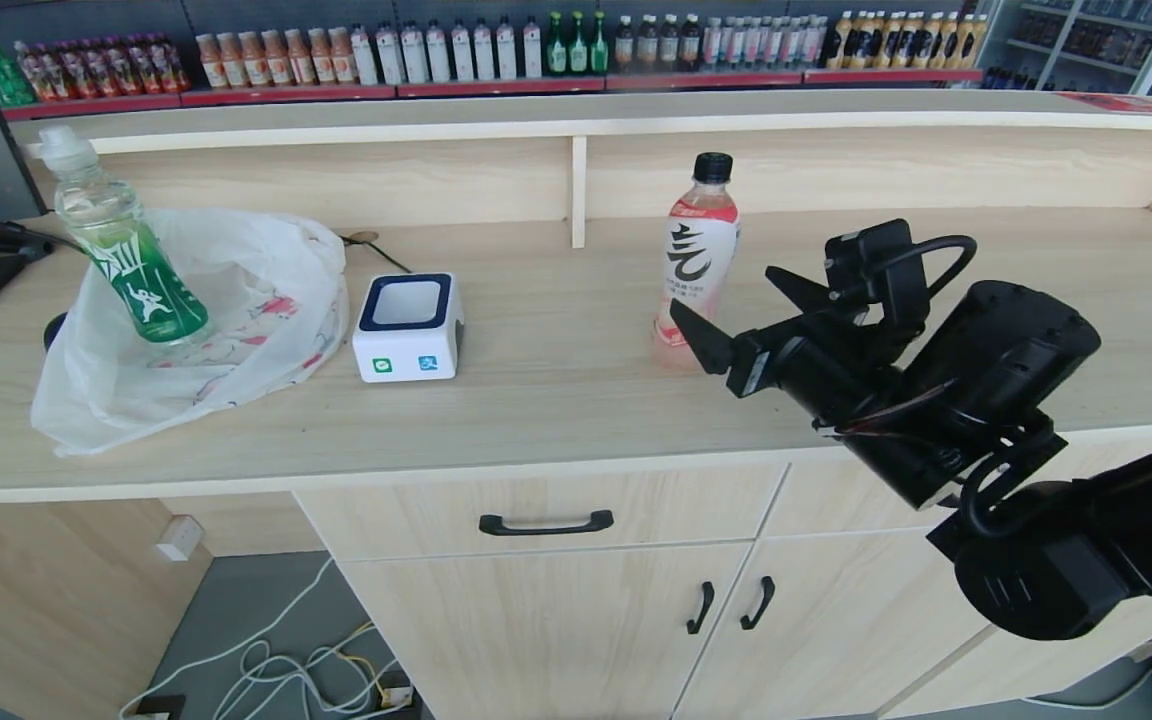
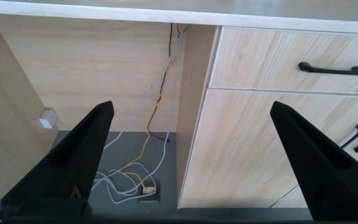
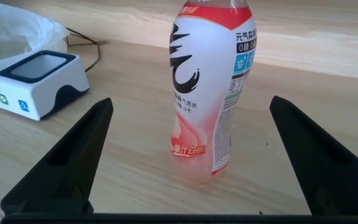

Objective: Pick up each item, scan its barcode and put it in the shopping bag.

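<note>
the right gripper (image 1: 726, 295) is hovering with jaws spread wide, framing the pink-labelled clear plastic bottle (image 1: 696, 260) standing right of the white square scanner box (image 1: 406, 325), likely lining up a grasp. the left gripper (image 2: 191, 162), also released, is hanging below the scanner, out of the way.

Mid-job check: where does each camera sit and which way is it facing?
Head: on the head, looking down at the counter, pink bottle, scanner and shopping bag; the right gripper shows.
Left wrist: faces the cabinet front; the left gripper shows, open.
Right wrist: faces the pink bottle between its open fingers.
Shared: head and right wrist both show pink bottle and scanner.
</note>
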